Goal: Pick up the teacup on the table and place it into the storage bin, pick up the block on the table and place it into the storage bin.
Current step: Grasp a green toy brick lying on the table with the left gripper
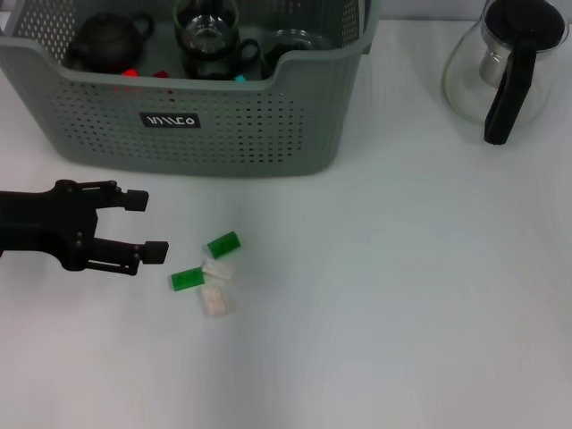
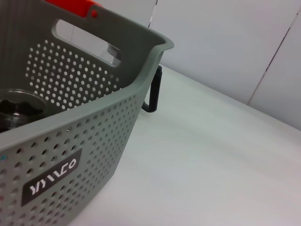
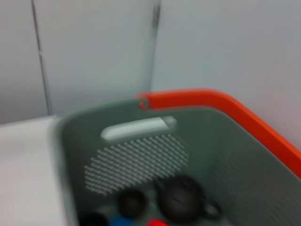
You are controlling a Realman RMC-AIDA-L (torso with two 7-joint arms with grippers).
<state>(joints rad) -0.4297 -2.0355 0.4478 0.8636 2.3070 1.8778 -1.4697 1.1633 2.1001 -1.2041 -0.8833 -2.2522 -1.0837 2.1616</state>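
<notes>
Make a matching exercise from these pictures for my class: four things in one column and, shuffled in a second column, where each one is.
Things
1. dark teapot
2. glass coffee pot
3. green blocks
4. left gripper

Places
A. on the table, right of the storage bin
B. inside the storage bin, at its left end
C. over the table in front of the bin, fingers open
D. loose on the table in front of the bin, beside pale blocks

Pairs: 1-B, 2-A, 3-D, 4-C
</notes>
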